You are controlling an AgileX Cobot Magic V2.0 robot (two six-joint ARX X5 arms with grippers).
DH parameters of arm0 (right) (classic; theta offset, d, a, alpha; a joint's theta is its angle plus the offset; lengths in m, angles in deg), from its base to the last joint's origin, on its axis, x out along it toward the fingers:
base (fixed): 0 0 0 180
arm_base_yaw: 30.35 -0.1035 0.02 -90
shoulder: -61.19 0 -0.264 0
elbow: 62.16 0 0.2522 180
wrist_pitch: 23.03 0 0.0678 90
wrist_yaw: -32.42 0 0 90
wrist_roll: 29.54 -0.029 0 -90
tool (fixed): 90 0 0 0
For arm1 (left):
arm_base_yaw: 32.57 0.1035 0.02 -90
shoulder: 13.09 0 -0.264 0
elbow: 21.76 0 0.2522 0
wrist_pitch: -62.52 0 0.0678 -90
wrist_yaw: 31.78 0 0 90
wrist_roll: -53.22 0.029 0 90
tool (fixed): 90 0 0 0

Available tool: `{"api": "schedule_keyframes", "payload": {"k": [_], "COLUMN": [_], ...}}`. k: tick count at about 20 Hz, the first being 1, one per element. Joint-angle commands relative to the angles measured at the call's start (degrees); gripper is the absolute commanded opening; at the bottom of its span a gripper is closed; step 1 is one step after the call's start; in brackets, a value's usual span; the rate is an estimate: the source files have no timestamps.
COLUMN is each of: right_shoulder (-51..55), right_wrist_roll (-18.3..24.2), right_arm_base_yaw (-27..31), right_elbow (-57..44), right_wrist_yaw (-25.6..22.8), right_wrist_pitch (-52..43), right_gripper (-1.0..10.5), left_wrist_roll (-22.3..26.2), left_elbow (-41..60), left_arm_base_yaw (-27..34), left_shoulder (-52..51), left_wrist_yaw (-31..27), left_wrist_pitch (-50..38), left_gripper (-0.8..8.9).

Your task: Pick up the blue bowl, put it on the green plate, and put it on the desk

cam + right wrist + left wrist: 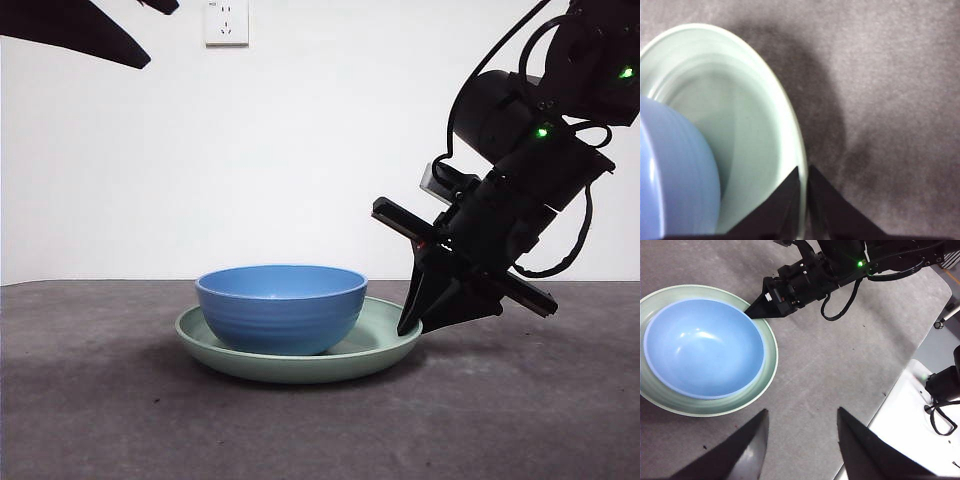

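Blue bowl [281, 306] already sits in green plate [385, 345]. Right gripper [804, 200] is clenched on the plate rim; left gripper [802, 440] released, waiting. Next, probably: let go of the rim, rise away.

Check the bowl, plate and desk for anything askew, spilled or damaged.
Nothing stands out. The blue bowl sits upright in the green plate, flat on the desk. The right gripper pinches the plate's rim.
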Motion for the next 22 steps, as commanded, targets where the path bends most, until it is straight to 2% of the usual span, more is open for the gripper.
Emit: {"api": "schedule_keyframes", "payload": {"k": [1, 4, 7, 10, 13, 17, 20, 22], "right_shoulder": [-0.8, -0.8, -0.7, 0.5, 4.9, 14.7, 24.0, 30.7], "right_wrist_roll": [-0.6, -0.6, -0.6, -0.6, 0.7, 7.0, 12.8, 16.7], "right_arm_base_yaw": [-0.4, -0.4, -0.5, -0.5, -0.5, -0.3, -0.4, -0.5], "right_elbow": [0.9, 0.9, 0.9, 0.9, 0.9, 0.9, 0.9, 0.9], "right_wrist_yaw": [0.4, 0.6, 0.6, 0.4, -2.9, -5.3, -4.9, -2.9], "right_wrist_pitch": [-0.9, -0.9, -0.7, -0.3, 2.5, 10.2, 18.3, 24.5], "right_gripper": [0.1, 0.3, 1.8, 1.8, 1.8, 1.8, 1.8, 1.8], "left_wrist_roll": [1.1, 1.1, 1.1, 1.1, 1.1, 1.1, 1.1, 1.1], "left_elbow": [-0.3, -0.3, -0.3, -0.3, -0.3, -0.3, -0.3, -0.3], "left_arm_base_yaw": [-0.5, -0.5, -0.5, -0.5, -0.5, -0.5, -0.5, -0.5], "left_shoulder": [0.4, 0.4, 0.4, 0.4, 0.4, 0.4, 0.4, 0.4], "left_wrist_yaw": [0.4, 0.4, 0.4, 0.4, 0.4, 0.4, 0.4, 0.4], "left_wrist_pitch": [-0.4, -0.4, -0.4, -0.4, -0.4, -0.4, -0.4, -0.5], "left_gripper": [2.18, 2.18, 2.18, 2.18, 2.18, 2.18, 2.18, 2.18]}}
